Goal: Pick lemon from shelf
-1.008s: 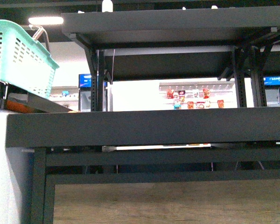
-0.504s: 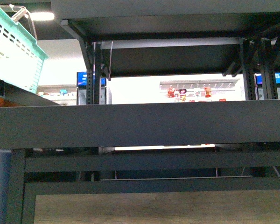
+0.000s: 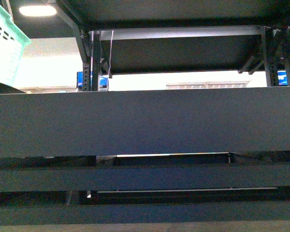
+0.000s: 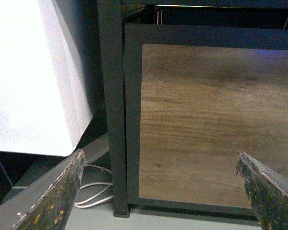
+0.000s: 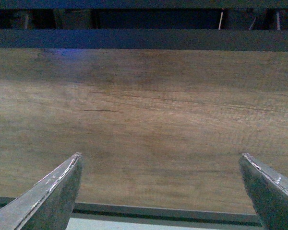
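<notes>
Currently, I have the shelf (image 3: pixel 145 128) filling the front view. The raised rim of one tier runs across the middle and hides the tray floor behind it. Both wrist views face a wood panel (image 4: pixel 216 124) framed in black metal at the base of the rack. A white block (image 4: pixel 33 76) stands just beside the rack's corner post on the left arm's side. A green basket (image 3: pixel 2 43) shows at the upper left of the front view. The left gripper (image 4: pixel 159 154) and the right gripper (image 5: pixel 161 155) each have their jaws spread wide with nothing between them. A white cable (image 4: pixel 93 191) lies on the floor by the post.

No lemon is visible in any view; I judge that it lies on a tier behind the rim. Expect a light, firm fruit with a waxy rind, likely to roll. Take hold across its short middle with a moderate squeeze, not at the tapered ends.
</notes>
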### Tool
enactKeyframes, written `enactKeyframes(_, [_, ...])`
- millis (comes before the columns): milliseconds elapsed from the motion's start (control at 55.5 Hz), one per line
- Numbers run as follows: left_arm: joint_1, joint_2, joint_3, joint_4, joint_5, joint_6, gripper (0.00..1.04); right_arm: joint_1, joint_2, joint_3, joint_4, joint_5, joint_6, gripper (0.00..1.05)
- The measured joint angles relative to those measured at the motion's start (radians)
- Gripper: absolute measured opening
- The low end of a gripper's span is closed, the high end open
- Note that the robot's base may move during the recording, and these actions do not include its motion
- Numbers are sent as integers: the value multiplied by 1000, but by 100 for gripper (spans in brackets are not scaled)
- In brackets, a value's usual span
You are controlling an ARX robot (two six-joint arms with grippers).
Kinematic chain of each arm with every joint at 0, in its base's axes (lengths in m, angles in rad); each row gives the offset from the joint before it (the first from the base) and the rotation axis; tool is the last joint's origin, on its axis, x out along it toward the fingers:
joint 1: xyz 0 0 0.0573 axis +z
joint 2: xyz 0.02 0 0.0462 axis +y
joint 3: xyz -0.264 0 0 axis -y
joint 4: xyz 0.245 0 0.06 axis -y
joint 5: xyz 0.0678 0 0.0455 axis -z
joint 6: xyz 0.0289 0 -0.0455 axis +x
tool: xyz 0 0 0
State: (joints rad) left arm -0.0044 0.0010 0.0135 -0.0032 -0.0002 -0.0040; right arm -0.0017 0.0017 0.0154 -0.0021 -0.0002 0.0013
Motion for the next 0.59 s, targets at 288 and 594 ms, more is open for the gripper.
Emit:
enactKeyframes(288, [0, 0, 0, 0, 1, 0, 97, 0, 0, 0, 0, 0, 0, 97])
enactKeyframes(594, [1, 1, 0, 0, 0, 0, 97, 0, 1, 0, 0, 0, 0, 97])
